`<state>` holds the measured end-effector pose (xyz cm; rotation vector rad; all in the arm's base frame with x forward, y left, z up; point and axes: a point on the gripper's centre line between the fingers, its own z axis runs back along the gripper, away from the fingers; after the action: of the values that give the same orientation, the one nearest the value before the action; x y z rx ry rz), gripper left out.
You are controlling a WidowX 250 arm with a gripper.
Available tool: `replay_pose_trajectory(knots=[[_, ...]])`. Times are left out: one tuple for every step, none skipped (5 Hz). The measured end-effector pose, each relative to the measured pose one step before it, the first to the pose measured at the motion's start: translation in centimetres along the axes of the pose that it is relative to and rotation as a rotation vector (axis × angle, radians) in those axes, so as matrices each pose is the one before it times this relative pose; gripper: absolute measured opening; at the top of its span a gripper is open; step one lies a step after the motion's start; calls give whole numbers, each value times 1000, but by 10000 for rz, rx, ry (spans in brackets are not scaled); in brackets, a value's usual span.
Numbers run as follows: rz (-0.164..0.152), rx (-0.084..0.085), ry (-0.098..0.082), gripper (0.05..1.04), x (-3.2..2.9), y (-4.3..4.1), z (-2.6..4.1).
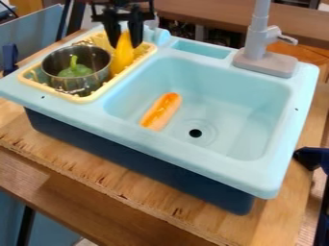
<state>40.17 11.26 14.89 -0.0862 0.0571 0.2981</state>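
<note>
My gripper [124, 42] hangs at the upper left, over the back of the pale yellow dish rack [84, 99]. Its two fingers are shut on the upper part of a long yellow object [122, 56], which stands upright at the rack's right side. Just left of it in the rack sits a metal pot [62, 58] with a green pepper-like toy [76, 69] inside. An orange hot-dog-shaped toy [161, 111] lies in the basin of the light blue sink [263, 96], left of the drain.
A grey faucet [257, 41] rises from the sink's back right corner. The sink's raised rim [186, 156] surrounds the basin, and the wooden table [116, 180] extends in front. A dark clamp-like part [311, 158] stands at the right edge.
</note>
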Motion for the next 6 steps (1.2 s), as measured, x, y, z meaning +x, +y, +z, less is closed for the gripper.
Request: replay_pose_trajectory(knots=[[-784, 732, -59, 463, -1316, -1998, 3450], [-504, 106, -1071, 462, -2386, -2123, 4699], [-346, -209, -61, 462, -1466, -1349, 448], [-716, -1131, 52, 462, -1637, -2345, 217], [-469, -1959, 344, 462, -657, -1346, -2915], [79, -1171, 717, 462, 20, 106, -2771]])
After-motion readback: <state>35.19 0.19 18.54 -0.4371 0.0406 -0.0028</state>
